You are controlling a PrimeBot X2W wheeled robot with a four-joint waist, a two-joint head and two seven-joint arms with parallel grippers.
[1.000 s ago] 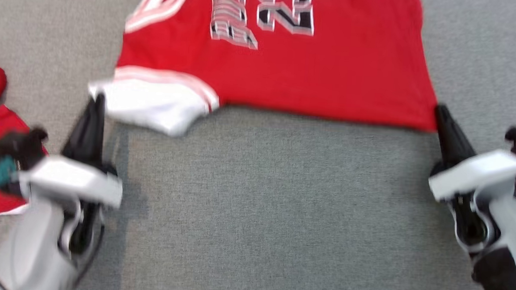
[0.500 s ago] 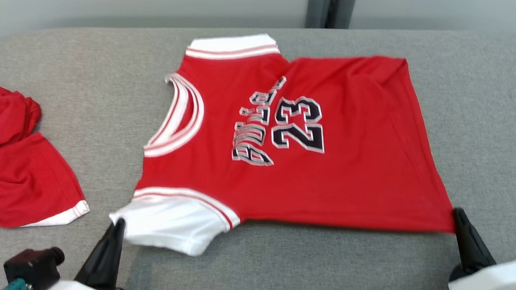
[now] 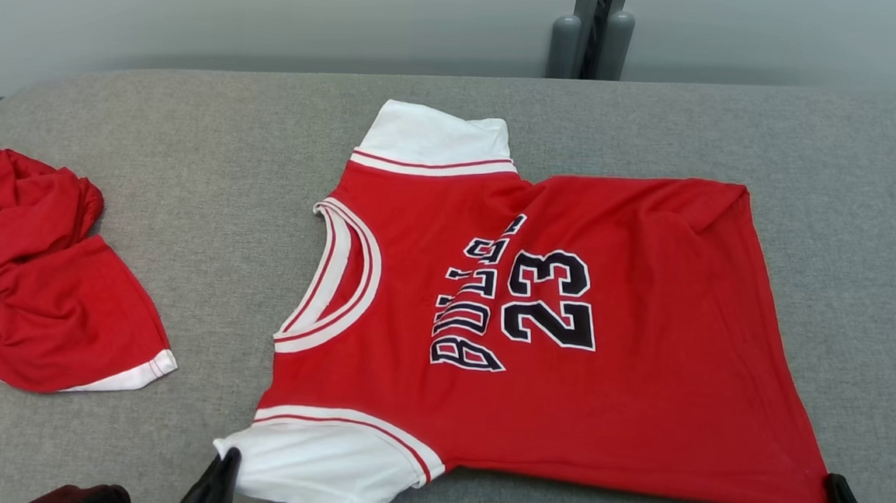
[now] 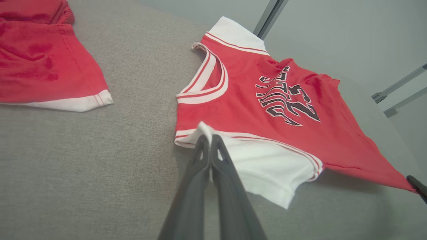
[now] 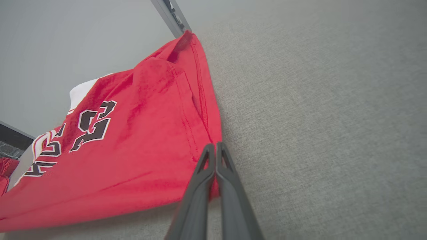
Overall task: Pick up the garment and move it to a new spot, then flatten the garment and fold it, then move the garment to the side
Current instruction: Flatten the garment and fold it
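As spread on the table (image 3: 185, 228): red garment (image 3: 603, 385), white sleeve (image 4: 263, 166) clamped in left gripper (image 4: 209, 140) jaws, hem corner (image 5: 206, 131) in right gripper (image 5: 216, 148) jaws.

Soft matt cloth jersey (image 3: 642, 388), coarse woven fabric tabletop (image 3: 187, 189) (also matt)

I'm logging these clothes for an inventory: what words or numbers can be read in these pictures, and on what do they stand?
"BULLS": black letters edged in white, on the chest of the red jersey, running sideways in the head view.
"23": the same style, beside that word on the same jersey.
The crumpled red garment at the left shows no text.
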